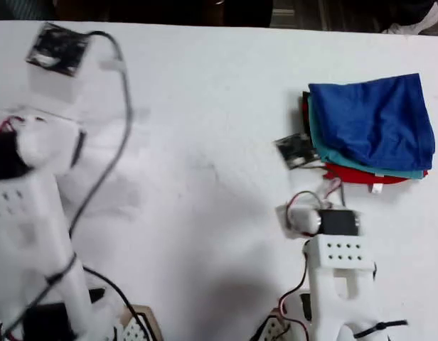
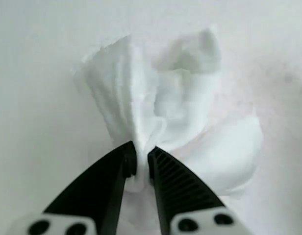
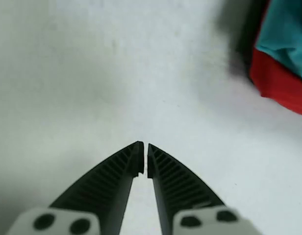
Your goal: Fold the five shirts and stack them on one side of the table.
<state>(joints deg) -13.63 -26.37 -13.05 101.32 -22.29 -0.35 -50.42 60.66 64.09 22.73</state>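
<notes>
The left hand (image 2: pixel 142 164) is pinched shut on a gathered ridge of the white shirt (image 2: pixel 161 98), which lies crumpled on the tabletop (image 1: pixel 219 85). It looks like soft, light, limp cloth that I'd guess will sag and trail rather than keep a shape, so a hem or corner seems the better hold. The right hand (image 3: pixel 142 159) is closed on nothing, just beside the stack (image 1: pixel 372 124) of folded shirts — blue on top.
</notes>
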